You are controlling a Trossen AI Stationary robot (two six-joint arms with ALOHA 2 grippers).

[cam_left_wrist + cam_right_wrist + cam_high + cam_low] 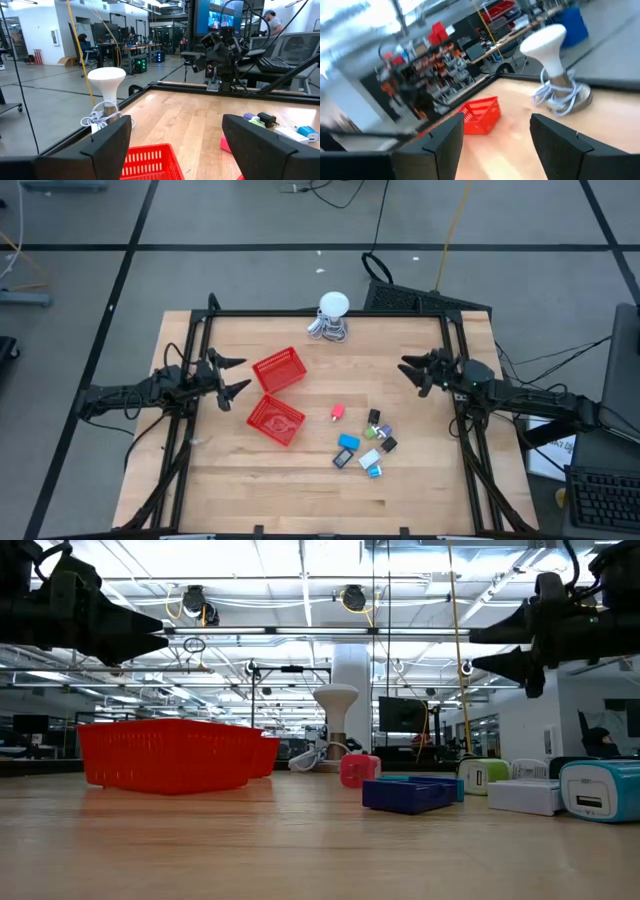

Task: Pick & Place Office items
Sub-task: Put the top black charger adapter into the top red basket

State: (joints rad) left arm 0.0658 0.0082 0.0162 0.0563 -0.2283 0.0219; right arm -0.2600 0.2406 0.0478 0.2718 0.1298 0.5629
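Observation:
The office items, several tiny pieces, lie on the wooden table right of centre point(365, 445). Among them are a pink-red one point(338, 413), a light blue one point(347, 443), a black one point(375, 418) and a white one point(369, 460). In the low view they sit at the right point(410, 792). My left gripper point(240, 375) hovers open at the table's left side, level, above and left of the baskets. My right gripper point(408, 372) hovers open at the right side, level, pointing toward the table's middle. Both stand well above the table point(160, 635) point(478, 648), with nothing between their fingers.
Two red mesh baskets stand left of centre, one farther back point(279, 370) and one nearer point(274, 420). A white round-headed gadget with a coiled cable point(333, 315) stands at the far edge. A black frame point(320, 313) borders the table. Bare wood lies along the near edge.

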